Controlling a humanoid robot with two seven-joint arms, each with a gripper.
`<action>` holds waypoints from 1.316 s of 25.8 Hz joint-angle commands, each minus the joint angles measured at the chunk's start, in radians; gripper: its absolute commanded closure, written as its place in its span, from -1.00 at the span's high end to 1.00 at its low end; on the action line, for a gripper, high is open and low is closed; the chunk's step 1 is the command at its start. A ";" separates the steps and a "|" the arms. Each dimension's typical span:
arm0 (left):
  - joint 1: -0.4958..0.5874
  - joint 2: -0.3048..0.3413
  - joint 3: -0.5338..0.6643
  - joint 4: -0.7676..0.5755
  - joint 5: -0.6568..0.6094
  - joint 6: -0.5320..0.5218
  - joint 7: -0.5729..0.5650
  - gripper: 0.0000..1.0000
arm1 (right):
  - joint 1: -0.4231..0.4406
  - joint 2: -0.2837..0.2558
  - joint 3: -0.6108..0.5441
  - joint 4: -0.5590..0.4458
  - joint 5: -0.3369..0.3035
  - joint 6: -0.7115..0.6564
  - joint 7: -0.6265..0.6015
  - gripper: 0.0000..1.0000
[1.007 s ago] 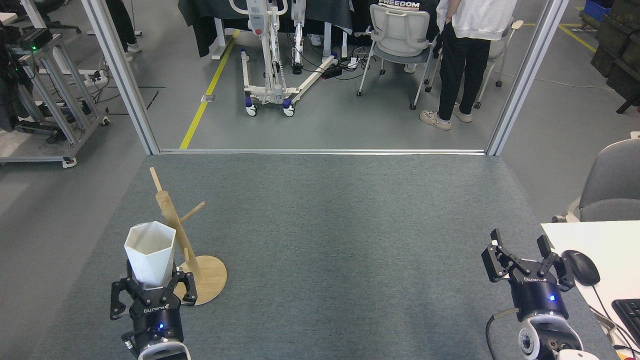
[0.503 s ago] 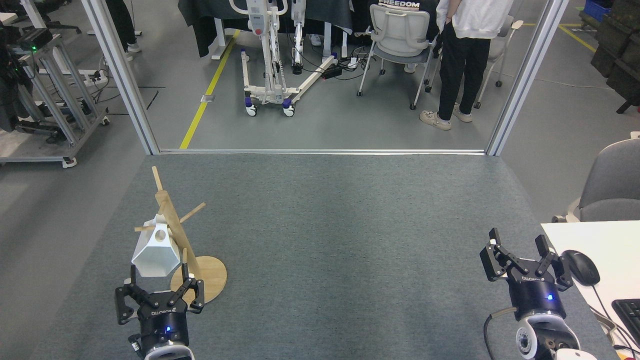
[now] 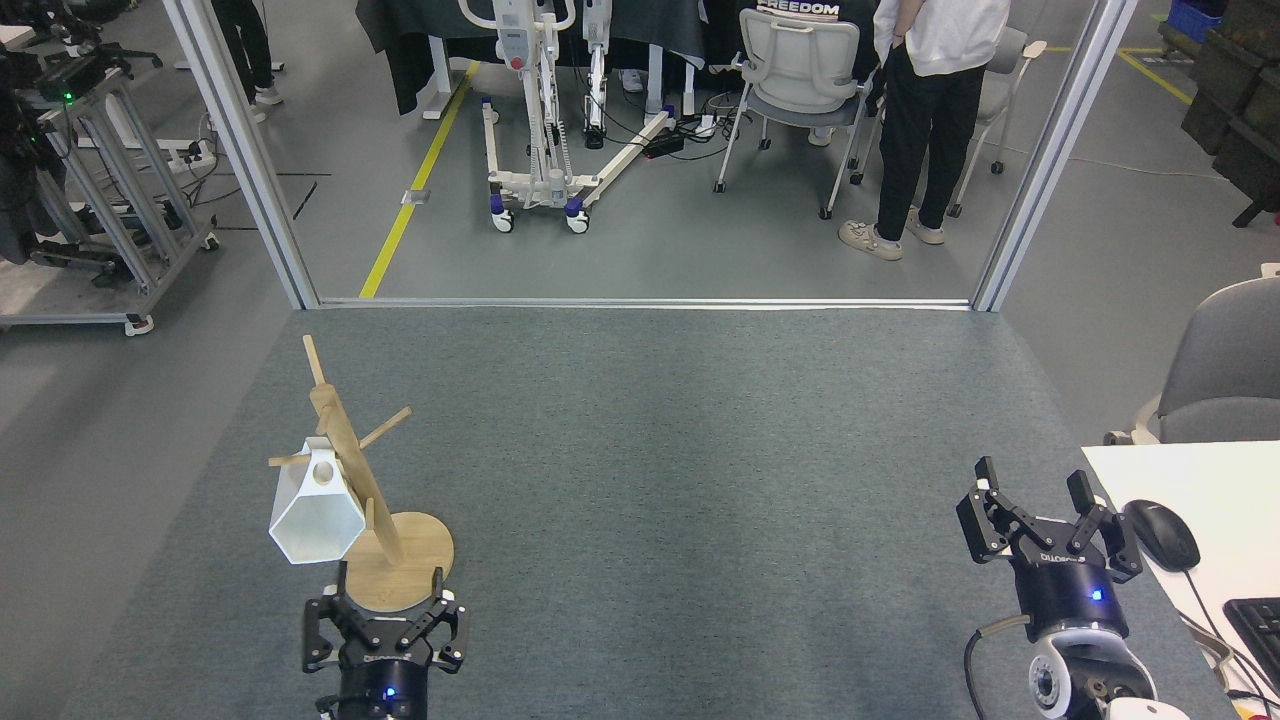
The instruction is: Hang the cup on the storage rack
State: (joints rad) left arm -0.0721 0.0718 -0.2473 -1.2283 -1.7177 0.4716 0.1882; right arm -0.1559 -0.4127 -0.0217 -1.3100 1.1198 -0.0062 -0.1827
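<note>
Grey worktop (image 3: 700,480) underfoot, storage rack (image 3: 350,470) standing at its near-left corner. Hanging from the rack's left peg by the small handle: the cup (image 3: 312,508), mouth down and tilted, clear of the rack's disc base. Probably light, rigid and breakable; matte facets likely good for grip, best taken across the body rather than by the slim handle. Just in front of the rack base: left tool (image 3: 385,630), released and empty. Far right of the rack: right tool (image 3: 1040,520), likewise spread and empty. Readable: "FREEDOM" on a shirt far behind the rack.
</note>
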 commanded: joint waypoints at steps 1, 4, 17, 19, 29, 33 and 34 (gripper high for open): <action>0.029 -0.032 -0.015 -0.007 0.007 -0.119 -0.003 0.99 | 0.001 0.000 0.002 0.000 0.000 -0.001 0.000 0.99; 0.060 -0.073 -0.038 -0.042 0.006 -0.199 0.010 0.99 | 0.004 0.000 0.002 0.000 0.000 -0.001 0.000 0.99; 0.005 -0.188 -0.043 -0.326 0.024 -0.409 -0.036 0.94 | -0.001 -0.001 0.002 0.000 0.000 -0.001 0.000 0.99; -0.023 -0.201 -0.023 -0.315 0.090 -0.444 -0.122 0.95 | -0.002 -0.001 0.002 0.000 0.000 -0.001 0.000 0.99; -0.195 -0.204 -0.006 -0.200 0.167 -0.286 -0.107 0.96 | -0.004 0.000 0.000 0.000 0.000 0.000 0.000 0.99; -0.195 -0.204 -0.007 -0.183 0.165 -0.277 0.008 0.97 | -0.004 0.000 0.000 0.000 0.000 0.000 0.000 0.99; -0.193 -0.204 -0.007 -0.172 0.164 -0.277 0.008 0.97 | -0.004 0.000 0.000 0.000 0.000 0.000 0.000 0.99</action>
State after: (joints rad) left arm -0.2639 -0.1325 -0.2535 -1.4172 -1.5518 0.1851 0.1525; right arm -0.1595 -0.4128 -0.0214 -1.3101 1.1198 -0.0062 -0.1830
